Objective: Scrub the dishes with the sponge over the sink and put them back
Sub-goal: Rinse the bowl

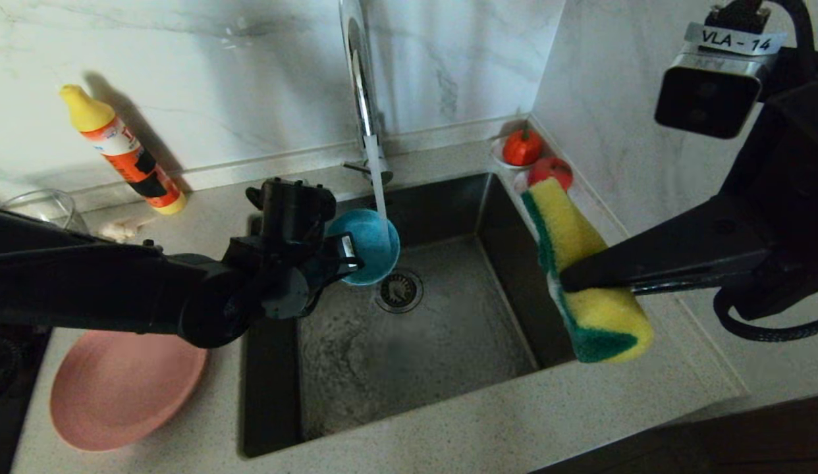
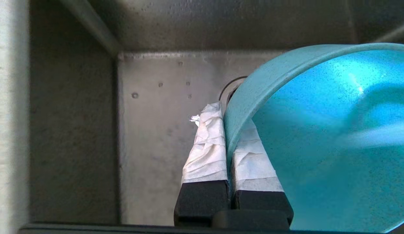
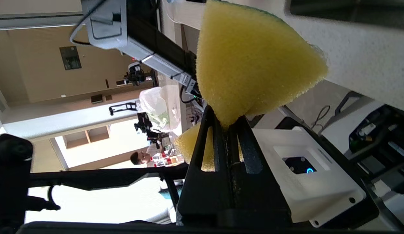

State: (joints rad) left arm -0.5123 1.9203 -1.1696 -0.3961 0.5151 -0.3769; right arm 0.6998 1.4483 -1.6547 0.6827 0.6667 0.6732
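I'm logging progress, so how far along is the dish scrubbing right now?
Nothing looks finished yet. In hand: the left gripper pinches the teal bowl by its rim under the running tap over the sink, while the right gripper clamps the sponge apart from it. Left: scrubbing, returning it, and the pink plate on the counter.

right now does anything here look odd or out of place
The sponge is pinched hard across its middle by the right gripper, so it bows out at both ends. Otherwise nothing stands out: the left gripper holds the teal bowl under the running tap.
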